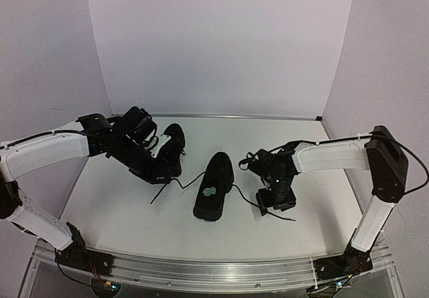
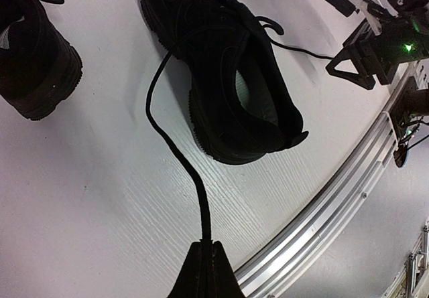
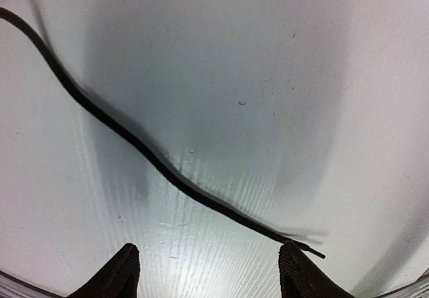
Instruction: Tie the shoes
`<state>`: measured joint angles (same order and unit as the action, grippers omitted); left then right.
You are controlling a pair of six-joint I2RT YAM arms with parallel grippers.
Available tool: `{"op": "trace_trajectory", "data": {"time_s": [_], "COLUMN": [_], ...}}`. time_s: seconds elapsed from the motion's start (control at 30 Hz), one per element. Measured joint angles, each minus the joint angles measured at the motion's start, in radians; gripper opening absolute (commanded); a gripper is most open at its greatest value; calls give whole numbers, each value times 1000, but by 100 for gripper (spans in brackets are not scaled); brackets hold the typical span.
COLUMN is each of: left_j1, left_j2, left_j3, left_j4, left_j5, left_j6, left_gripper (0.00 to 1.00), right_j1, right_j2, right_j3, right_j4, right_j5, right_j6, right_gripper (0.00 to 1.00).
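Two black shoes lie on the white table: the left shoe by my left arm and the middle shoe with a pale patch inside. My left gripper is shut on a thin black lace that runs up to the nearer shoe; the other shoe lies beyond. My right gripper is open just above the table, its fingers either side of a loose lace. That lace's tip lies at the right fingertip.
An aluminium rail runs along the table's near edge. White walls close the back and both sides. My right arm's gripper shows beyond the nearer shoe in the left wrist view.
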<state>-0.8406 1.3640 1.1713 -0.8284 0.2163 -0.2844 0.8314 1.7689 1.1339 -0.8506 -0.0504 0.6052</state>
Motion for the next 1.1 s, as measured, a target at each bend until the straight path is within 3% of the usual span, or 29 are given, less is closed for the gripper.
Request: {"op": "trace_trajectory", "data": {"time_s": [0.2,0.3,0.47,0.6,0.9,1.1], "left_j1": [0,0,0,0,29,39], "left_j2": [1,1,1,1,2,3], "left_j3": [0,0,2,9,57,119], "left_j4": [2,2,2,2,28,41], "left_j5": [0,0,-2,-8,-9,-9], "left_j6": [0,0,1,5,26,77], "left_gripper": [0,0,0,0,0,0], "right_j1": [-9,-25,-48,-51,-54,-54], "right_j2": [74,82,80,65,4,-95], "right_j3": [-2,-7,-19,-43,-54,158], "right_j4": [-1,9,38,69,77,68], "right_j5": [11,1,-43,-80,-147,-170], "right_j6": [-42,-63,-87,-102,-69,-23], "right_gripper": [65,58,34,0,0,0]}}
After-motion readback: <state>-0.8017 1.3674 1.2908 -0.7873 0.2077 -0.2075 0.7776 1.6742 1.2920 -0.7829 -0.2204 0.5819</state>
